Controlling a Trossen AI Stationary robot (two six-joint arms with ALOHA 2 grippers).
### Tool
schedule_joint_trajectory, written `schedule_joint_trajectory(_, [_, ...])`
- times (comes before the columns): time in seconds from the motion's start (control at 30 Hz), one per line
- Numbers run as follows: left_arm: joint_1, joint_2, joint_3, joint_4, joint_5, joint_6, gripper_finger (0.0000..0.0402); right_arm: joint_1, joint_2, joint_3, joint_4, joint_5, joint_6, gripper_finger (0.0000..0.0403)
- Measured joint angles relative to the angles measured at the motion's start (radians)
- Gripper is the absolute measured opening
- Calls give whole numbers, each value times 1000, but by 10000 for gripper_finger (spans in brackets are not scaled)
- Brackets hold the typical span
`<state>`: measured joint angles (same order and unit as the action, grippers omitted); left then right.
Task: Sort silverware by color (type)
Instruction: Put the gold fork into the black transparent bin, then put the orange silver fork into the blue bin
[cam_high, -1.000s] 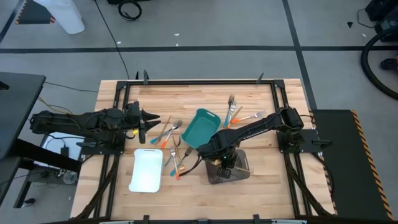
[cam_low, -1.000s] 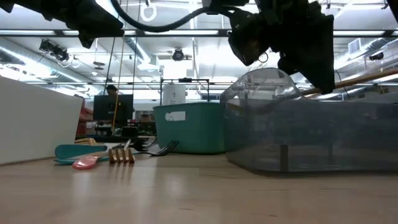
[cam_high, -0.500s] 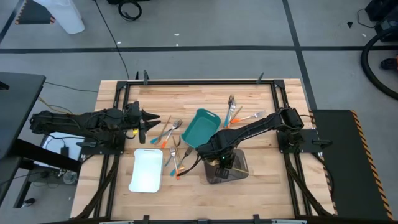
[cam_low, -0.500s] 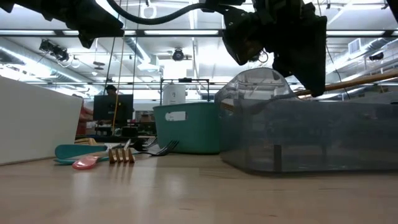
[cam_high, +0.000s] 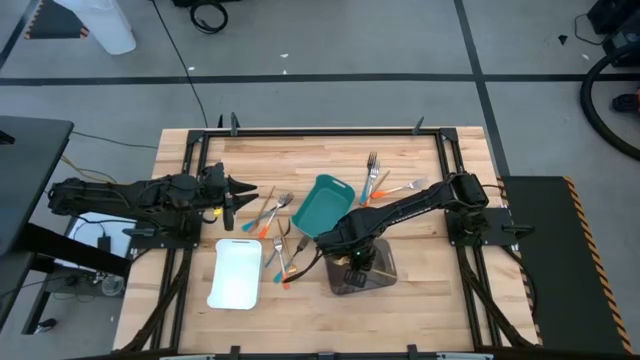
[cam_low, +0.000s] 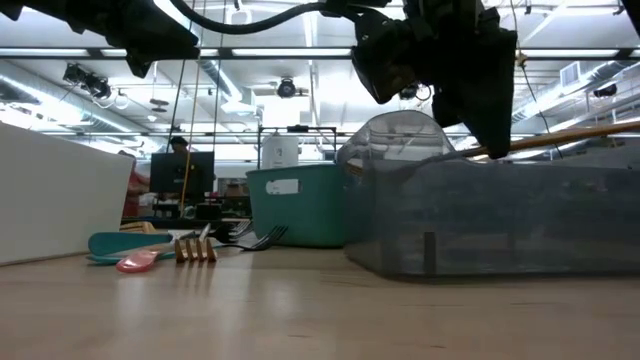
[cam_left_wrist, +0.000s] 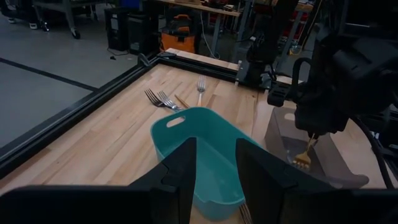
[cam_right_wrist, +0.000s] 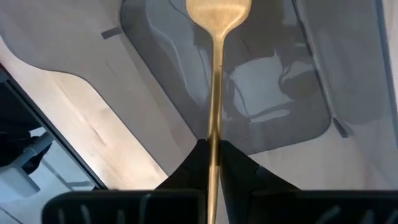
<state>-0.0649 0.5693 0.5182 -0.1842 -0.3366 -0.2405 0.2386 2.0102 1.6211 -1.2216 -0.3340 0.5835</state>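
Note:
My right gripper (cam_high: 355, 255) is over the grey tray (cam_high: 362, 270) and is shut on a gold fork (cam_right_wrist: 217, 74). The fork also shows in the left wrist view (cam_left_wrist: 303, 155). My left gripper (cam_high: 243, 190) is open and empty at the table's left, level above the wood, pointing at the teal tray (cam_high: 322, 205). Loose silverware lies on the table: orange- and teal-handled pieces (cam_high: 268, 210) between my left gripper and the teal tray, several more (cam_high: 285, 262) beside the white tray (cam_high: 236, 274), and forks (cam_high: 376, 178) at the far right. My right gripper pinches the gold fork's slim handle (cam_right_wrist: 213, 149) between its two fingers. The fingers point down from above and the fork lies across their tips. The fork slants a little with its head (cam_left_wrist: 303, 162) down inside the grey tray. Whether the head touches the tray floor I cannot tell.
The held fork's handle (cam_low: 575, 133) slants up over the grey tray's rim on its right side. In the low view a teal handle, a pinkish spoon (cam_low: 135, 262) and gold tines (cam_low: 196, 248) lie on the wood. Black rails (cam_high: 300, 132) frame the table.
My right gripper has gone a little toward the table's left edge with the gold fork, staying shut. The grey tray has slid a little toward the left with it.

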Motion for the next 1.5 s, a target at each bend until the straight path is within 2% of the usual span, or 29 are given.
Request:
schedule_joint_trajectory(0.27, [0, 0, 0, 0, 0, 0, 121, 1, 0, 0, 18, 2, 1, 35])
schedule_joint_trajectory(0.6, [0, 0, 0, 0, 0, 0, 121, 2, 0, 0, 17, 29, -1, 92])
schedule_joint_trajectory(0.77, [0, 0, 0, 0, 0, 0, 121, 2, 0, 0, 17, 28, -1, 108])
schedule_joint_trajectory(0.93, [0, 0, 0, 0, 0, 0, 121, -5, 0, 0, 0, -31, -1, 111])
schedule_joint_trajectory(1.03, [0, 0, 0, 0, 0, 0, 121, -18, 0, 25, -75, -46, -2, 108])
schedule_joint_trajectory(1.3, [0, 0, 0, -1, 0, 0, 121, -38, -2, 103, -283, 173, -140, 107])
schedule_joint_trajectory(1.5, [0, 0, 0, -1, 0, 0, 121, -54, -2, 105, -293, 246, -245, 107])
